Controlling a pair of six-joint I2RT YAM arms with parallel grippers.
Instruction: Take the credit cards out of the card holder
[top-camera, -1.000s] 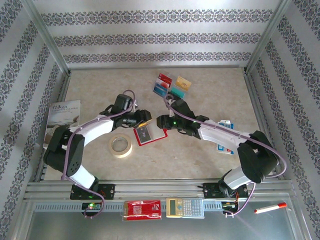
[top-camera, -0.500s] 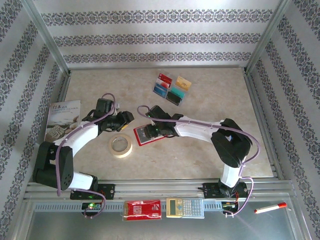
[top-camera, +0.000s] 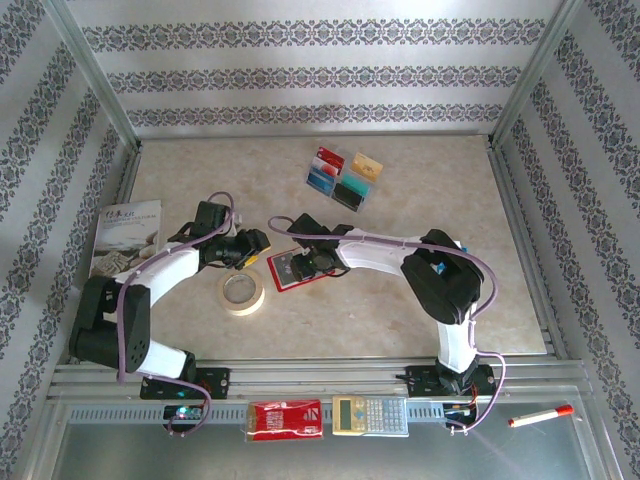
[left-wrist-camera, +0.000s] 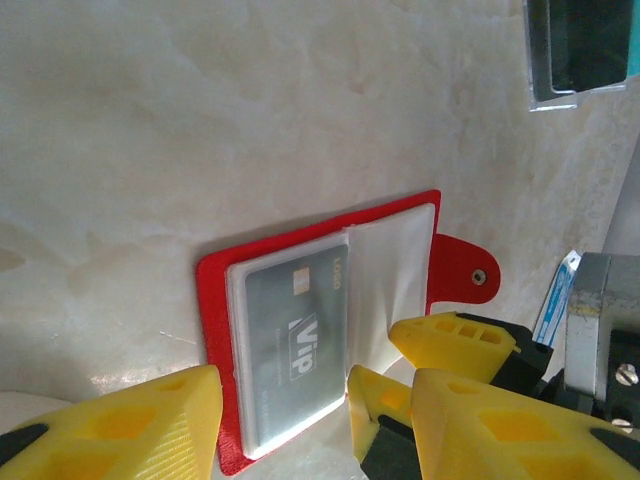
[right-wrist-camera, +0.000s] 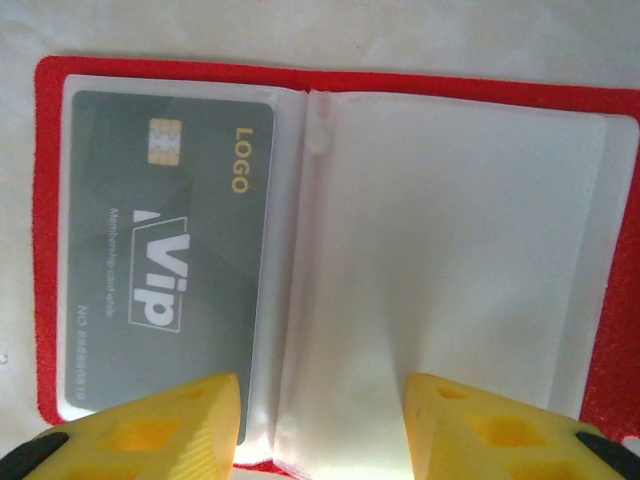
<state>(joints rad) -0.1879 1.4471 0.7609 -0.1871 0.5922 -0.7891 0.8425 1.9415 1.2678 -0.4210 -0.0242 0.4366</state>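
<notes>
The red card holder (top-camera: 284, 270) lies open on the table, with a grey card (right-wrist-camera: 170, 250) printed "VIP" in its left clear pocket. The right-hand pockets (right-wrist-camera: 450, 250) look empty. My right gripper (top-camera: 312, 262) hangs low over the holder, open, its jaws (right-wrist-camera: 320, 430) on either side of the clear pocket leaves near the fold. My left gripper (top-camera: 258, 247) sits just left of the holder, open, with nothing between its fingers (left-wrist-camera: 110, 430). Several credit cards (top-camera: 340, 178) lie together at the back: red-and-white, yellow-orange, blue, teal-and-black.
A tape roll (top-camera: 241, 291) lies in front of the left gripper. A booklet (top-camera: 125, 235) rests by the left wall. On the front rail are a red packet (top-camera: 285, 420), a calculator (top-camera: 370, 415) and a marker (top-camera: 540, 415). Metal frame posts border the table.
The right arm has folded in and its gripper has come down over the open holder. The left gripper has drawn back to the left of the holder. The holder has stayed in place.
</notes>
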